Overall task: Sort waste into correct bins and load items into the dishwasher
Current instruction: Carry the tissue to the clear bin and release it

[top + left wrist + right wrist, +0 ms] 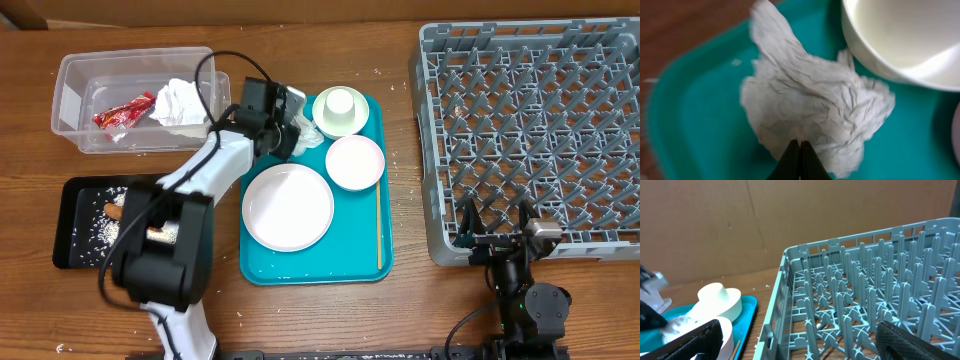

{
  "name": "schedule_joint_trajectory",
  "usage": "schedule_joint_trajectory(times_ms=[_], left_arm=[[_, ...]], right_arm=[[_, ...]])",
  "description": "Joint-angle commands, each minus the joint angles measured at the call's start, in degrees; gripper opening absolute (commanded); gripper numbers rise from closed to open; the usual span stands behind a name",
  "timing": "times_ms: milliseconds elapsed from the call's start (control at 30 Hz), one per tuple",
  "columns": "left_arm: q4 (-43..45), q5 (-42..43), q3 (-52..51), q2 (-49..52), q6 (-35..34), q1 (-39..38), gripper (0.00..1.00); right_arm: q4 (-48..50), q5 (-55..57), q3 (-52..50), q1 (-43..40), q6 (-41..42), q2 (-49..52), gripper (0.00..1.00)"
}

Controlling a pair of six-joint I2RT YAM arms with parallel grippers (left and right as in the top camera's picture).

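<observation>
A crumpled white napkin point(815, 100) lies at the back left corner of the teal tray point(690, 125), beside a white bowl point(900, 35). My left gripper point(800, 144) is shut, its fingertips pinching the napkin's near edge; from overhead the left gripper point(295, 135) sits over that napkin point(310, 142). On the teal tray point(360, 262) rest a large plate point(288, 207), a small bowl point(354, 161) and a bowl with a cup point(340, 108). My right gripper point(497, 238) stands open at the dishwasher rack's point(540, 130) front edge, holding nothing.
The clear tub point(70, 100) at the back left holds a red wrapper point(125, 112) and a napkin point(180, 102). The black tray point(70, 235) holds rice grains and an orange stick point(113, 208). A thin wooden stick point(378, 225) lies along the teal tray's right side.
</observation>
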Motion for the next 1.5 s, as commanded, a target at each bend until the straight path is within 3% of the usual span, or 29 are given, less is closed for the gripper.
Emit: schedule_joint_trajectory(times_ms=[0,367,833,867,900,933,967,1167,1467], left_arm=[[0.6,-9.3,2.9,-10.3,-2.8,0.0,0.04],[4.7,-23.8,3.0,-24.4,-3.4,3.4,0.04],[6.0,-25.5,3.0,-16.8,-15.3,20.0,0.05],[5.9,-25.5,3.0,-15.7,-16.0,20.8,0.23],[5.6,-25.5,3.0,-14.8,-16.3,21.4,0.53],[5.2,-25.5,3.0,-14.1,-16.3,21.7,0.9],[4.7,-25.6,3.0,-13.6,-16.2,21.8,1.0],[2.6,-25.5,3.0,-15.5,-16.8,20.7,1.0],[-8.9,-25.9,3.0,-22.8,-27.1,18.3,1.0]], right_arm=[[0.3,0.5,-0.6,0.3,-0.4,-0.7,1.0],[0.3,0.5,-0.6,0.3,-0.4,-0.7,1.0],[0.3,0.5,-0.6,0.3,-0.4,-0.7,1.0],[0.3,0.5,-0.6,0.3,-0.4,-0.7,1.0],[0.3,0.5,-0.6,0.3,-0.4,-0.7,1.0],[0.4,0.5,-0.6,0.3,-0.4,-0.7,1.0],[0.3,0.5,-0.6,0.3,-0.4,-0.7,1.0],[0.3,0.5,-0.6,0.3,-0.4,-0.7,1.0],[0.3,0.5,-0.6,0.3,-0.4,-0.7,1.0]])
